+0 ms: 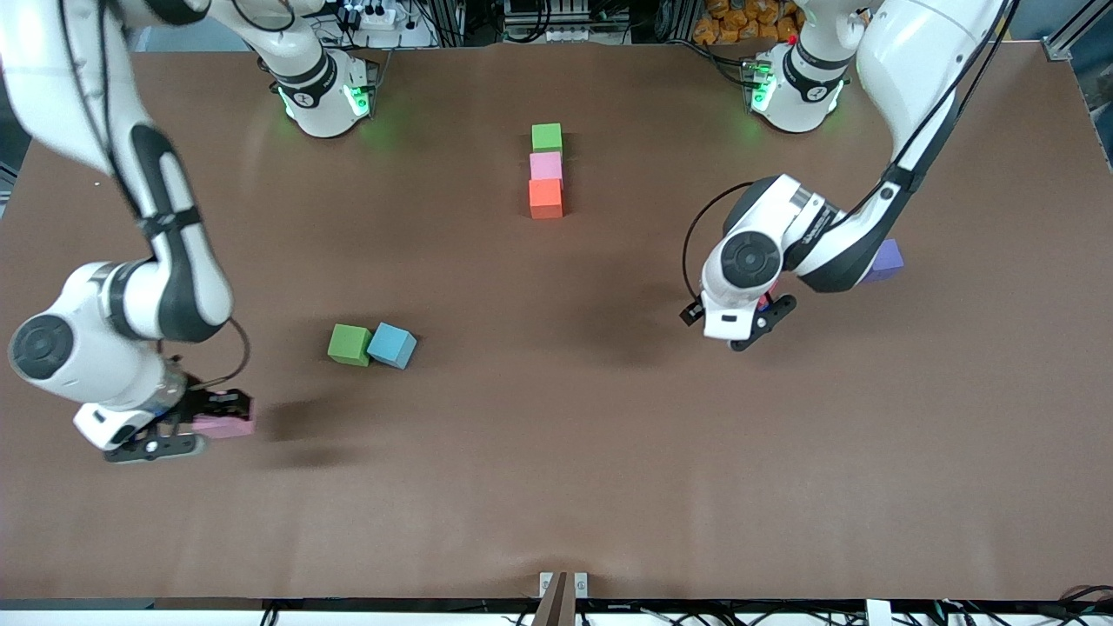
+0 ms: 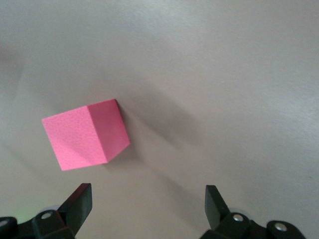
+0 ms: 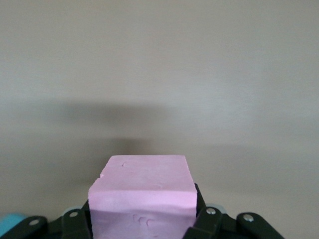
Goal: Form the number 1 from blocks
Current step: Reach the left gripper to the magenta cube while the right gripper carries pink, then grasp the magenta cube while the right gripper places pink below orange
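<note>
Column of three blocks sits mid-table toward the robots' bases: green block (image 1: 547, 137), light pink block (image 1: 546, 165) touching it on the camera side, orange block (image 1: 546, 198) touching that. This column is your landmark.

Loose pair, well apart from the column, nearer the camera and toward the right arm's end: second green block (image 1: 349, 344) touching a blue block (image 1: 392, 345).

Right gripper (image 1: 187, 426), farther still from the column toward that same end, is clamped on a pink block (image 3: 143, 191); the foam shows dents near the pads. Risk: the squeezed foam springs back on release and the cube lands skewed, or it nudges the orange block as you butt it against the column's end.

Left gripper (image 2: 148, 201), toward the left arm's end from the column, hangs with jaws wide apart over a bright pink block (image 2: 85, 134) lying untouched and turned at an angle to the fingers. Risk: closing on corners twists it out.

Purple block (image 1: 885, 261) is half hidden under the left arm; watch for the elbow sweeping it
</note>
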`<state>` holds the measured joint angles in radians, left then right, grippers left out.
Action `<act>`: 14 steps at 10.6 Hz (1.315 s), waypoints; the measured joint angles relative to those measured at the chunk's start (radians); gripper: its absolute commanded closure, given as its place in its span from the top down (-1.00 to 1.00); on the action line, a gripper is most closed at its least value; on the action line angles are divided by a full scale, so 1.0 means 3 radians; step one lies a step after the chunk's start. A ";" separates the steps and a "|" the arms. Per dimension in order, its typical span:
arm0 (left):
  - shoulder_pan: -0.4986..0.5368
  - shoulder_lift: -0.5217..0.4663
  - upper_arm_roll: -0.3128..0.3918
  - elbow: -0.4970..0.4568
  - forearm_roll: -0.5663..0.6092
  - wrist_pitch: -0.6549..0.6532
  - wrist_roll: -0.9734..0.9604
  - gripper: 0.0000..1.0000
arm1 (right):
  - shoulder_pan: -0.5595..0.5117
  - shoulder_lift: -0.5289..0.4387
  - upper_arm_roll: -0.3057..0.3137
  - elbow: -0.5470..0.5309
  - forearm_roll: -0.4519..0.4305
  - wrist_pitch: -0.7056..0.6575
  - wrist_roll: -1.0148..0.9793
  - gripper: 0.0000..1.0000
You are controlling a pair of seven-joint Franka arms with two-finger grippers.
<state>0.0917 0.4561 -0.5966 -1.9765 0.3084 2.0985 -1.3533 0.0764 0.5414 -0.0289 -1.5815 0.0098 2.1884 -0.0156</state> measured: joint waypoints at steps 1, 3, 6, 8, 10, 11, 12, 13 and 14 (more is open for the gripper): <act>0.0061 -0.0090 -0.0001 -0.0158 0.0000 0.0131 0.0000 1.00 | 0.0250 -0.0104 -0.0012 -0.0005 0.0008 -0.0169 0.0380 0.45; 0.0200 -0.0224 0.0002 -0.0454 0.0000 0.0376 -0.0035 1.00 | 0.0810 -0.0167 -0.0077 -0.0049 0.0029 -0.0315 0.1064 0.45; 0.0375 -0.0299 0.0004 -0.0707 0.0000 0.0626 -0.0284 1.00 | 0.1628 -0.0169 -0.0132 -0.0196 0.0139 -0.0219 0.1828 0.45; 0.0458 -0.0299 0.0008 -0.0730 0.0000 0.0637 -0.0365 1.00 | 0.2044 -0.0174 -0.0138 -0.0356 0.0361 0.0084 0.2135 0.45; 0.0482 -0.0299 0.0008 -0.0755 0.0000 0.0640 -0.0405 1.00 | 0.2394 -0.0176 -0.0101 -0.0609 0.0417 0.0475 0.2503 0.45; 0.0493 -0.0299 0.0009 -0.0764 0.0000 0.0641 -0.0412 1.00 | 0.2515 -0.0177 -0.0044 -0.0742 0.0420 0.0646 0.2674 0.45; 0.0501 -0.0299 0.0010 -0.0775 0.0000 0.0641 -0.0412 1.00 | 0.2570 -0.0178 0.0064 -0.0890 0.0420 0.0837 0.2807 0.45; 0.0504 -0.0297 0.0011 -0.0796 0.0003 0.0641 -0.0412 1.00 | 0.2578 -0.0181 0.0172 -0.1046 0.0420 0.1018 0.2889 0.44; 0.0505 -0.0296 0.0011 -0.0830 0.0013 0.0649 -0.0419 1.00 | 0.2578 -0.0182 0.0237 -0.1197 0.0420 0.1146 0.2916 0.44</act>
<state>0.2433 0.3671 -0.5932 -2.2253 0.3122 2.2933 -1.4790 0.8500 0.4867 0.0420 -1.9407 0.1359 2.5323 0.8591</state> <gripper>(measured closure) 0.000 0.278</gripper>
